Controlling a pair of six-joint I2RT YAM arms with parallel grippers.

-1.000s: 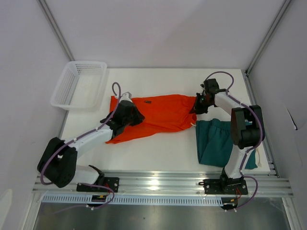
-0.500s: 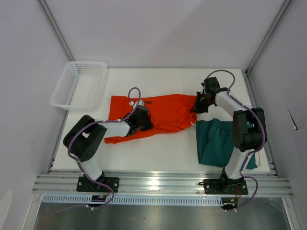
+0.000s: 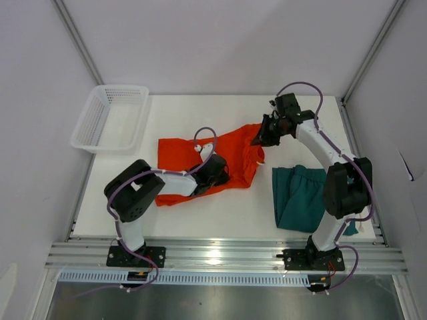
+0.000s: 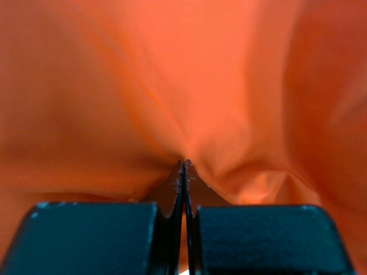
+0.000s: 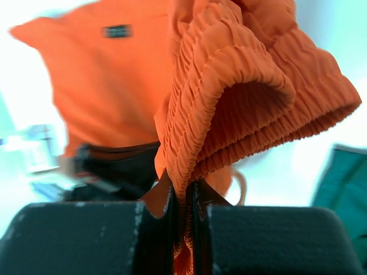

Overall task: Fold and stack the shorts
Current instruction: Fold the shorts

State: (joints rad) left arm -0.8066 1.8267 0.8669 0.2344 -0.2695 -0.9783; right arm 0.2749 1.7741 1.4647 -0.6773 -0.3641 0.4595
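While the left fingers [image 4: 184, 172] are closed on a pinch of the bright orange fabric shorts [image 3: 175, 150], the right fingers [image 3: 260, 138] clamp their gathered elastic waistband [image 5: 229, 63] raised above the white table [image 3: 200, 113]; the dark teal-green fabric shorts [image 3: 300, 197] lie flat below the right fingers, apart from them

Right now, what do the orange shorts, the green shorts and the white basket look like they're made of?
Orange shorts: thin woven fabric, probably synthetic, with a faint sheen. It falls in soft creases and has a shirred elastic waistband.
Teal shorts: soft matte cloth with a gathered waist; the fibre is unclear.
Basket: white moulded plastic, judging by its rigid open-mesh walls.
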